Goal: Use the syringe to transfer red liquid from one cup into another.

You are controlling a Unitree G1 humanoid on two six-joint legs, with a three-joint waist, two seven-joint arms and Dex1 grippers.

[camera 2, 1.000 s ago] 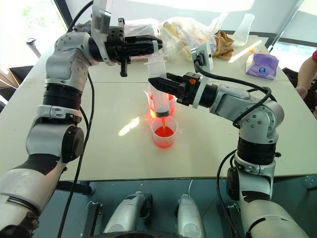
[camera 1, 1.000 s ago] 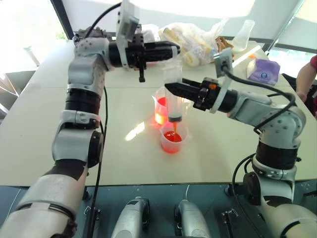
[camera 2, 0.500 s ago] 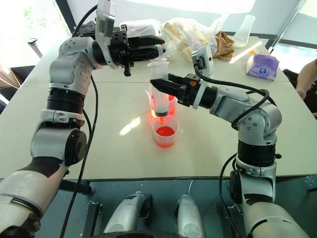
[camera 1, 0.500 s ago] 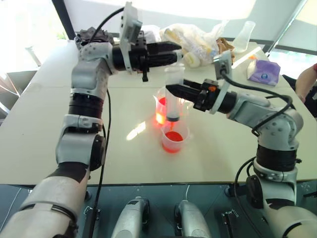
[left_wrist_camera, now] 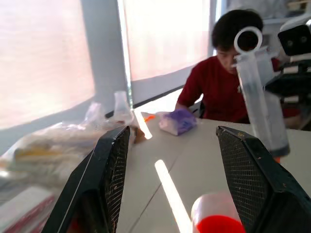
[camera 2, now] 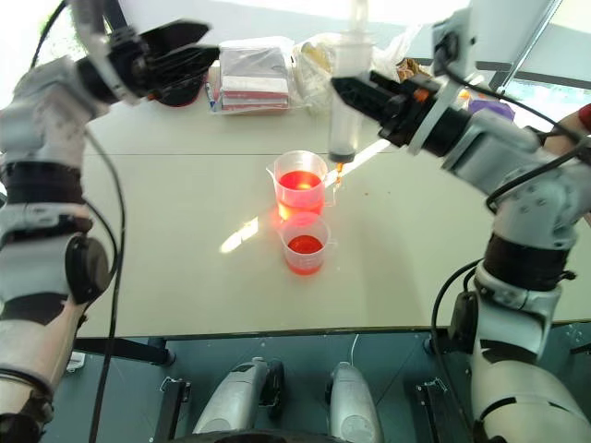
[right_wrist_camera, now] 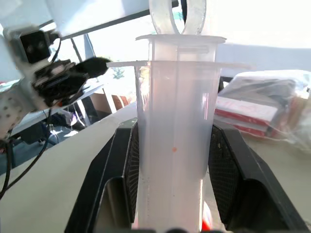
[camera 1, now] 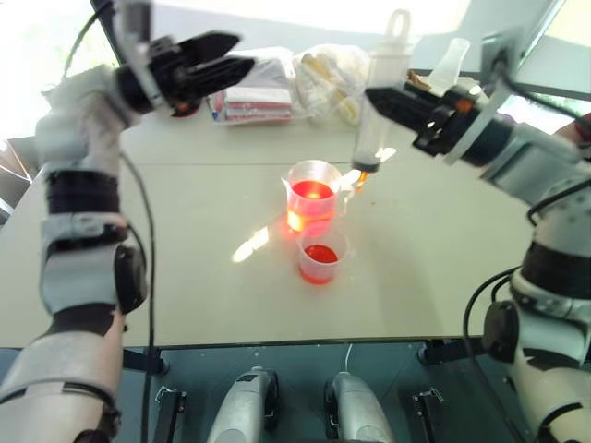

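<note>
1. Left eye view: pale matte table [camera 1: 185, 268], flat and smooth, crossed by a sunlit streak.
2. Crinkled clear plastic bags [camera 1: 323, 74] at the far edge; beside them a wrapped stack of red-and-white packs [camera 1: 251, 100].
3. Right gripper [camera 1: 386, 100], black with mesh-textured pads, clenched on the syringe [camera 1: 377, 106], which it holds upright in the air, above and to the right of the beaker.
4. Syringe: long clear barrel, white ring-topped plunger pushed well in, dark seal low, orange tip pointing down.
5. Beaker [camera 1: 312, 196]: clear plastic, spout and handle, standing mid-table, about half full of glowing red liquid [camera 1: 310, 192].
6. Cup [camera 1: 322, 257]: shorter, plain rim, just in front of the beaker, shallow red liquid inside.
7. Left gripper [camera 1: 220, 63]: released, jaws spread and empty, raised far to the left of the beaker.
</note>
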